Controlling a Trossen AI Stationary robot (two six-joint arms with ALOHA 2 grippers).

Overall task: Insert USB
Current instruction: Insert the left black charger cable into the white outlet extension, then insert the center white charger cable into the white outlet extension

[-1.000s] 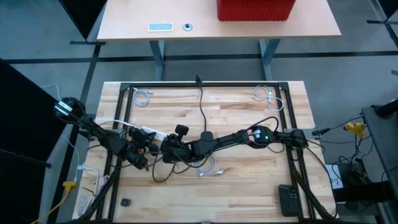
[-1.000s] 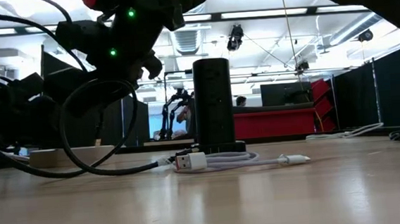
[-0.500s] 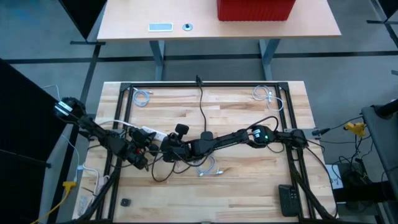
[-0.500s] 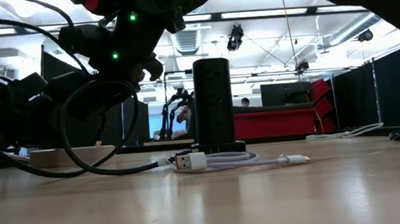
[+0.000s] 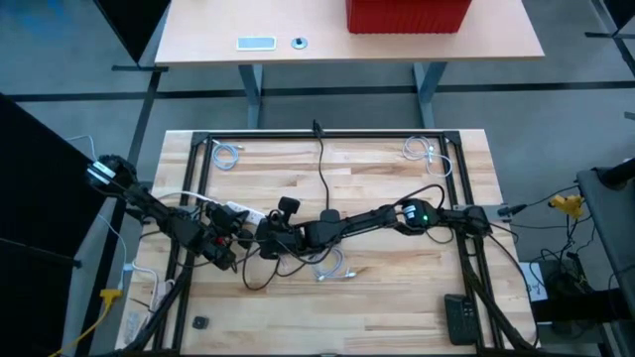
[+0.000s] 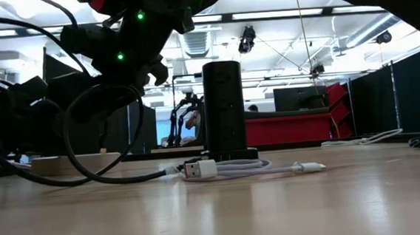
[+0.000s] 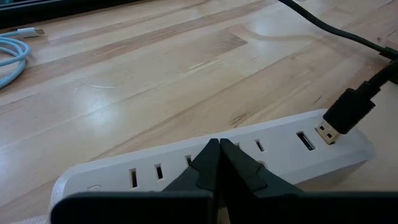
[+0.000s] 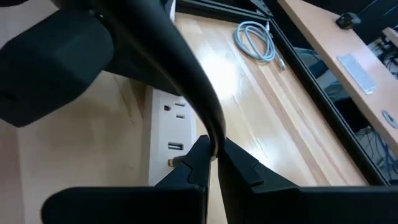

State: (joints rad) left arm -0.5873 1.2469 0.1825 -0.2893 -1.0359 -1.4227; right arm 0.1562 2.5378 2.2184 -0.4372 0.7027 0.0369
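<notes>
Nothing moved: right hand [image 8: 213, 163] stays pinching black cable [image 8: 180, 74]; USB plug [image 7: 348, 115] shows beside power strip [image 7: 186, 171].

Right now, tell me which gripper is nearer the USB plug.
Right. The right gripper holds the black cable just behind the USB plug; the left gripper is shut on the power strip, farther along.

Red bin [image 5: 408, 15] on the far desk, a white slab [image 5: 256, 43] and a small round thing [image 5: 300, 43] beside it, coiled pale cables [image 5: 226, 155] [image 5: 421, 150] at the table's far corners, black remote [image 5: 459, 319] near its front right edge
</notes>
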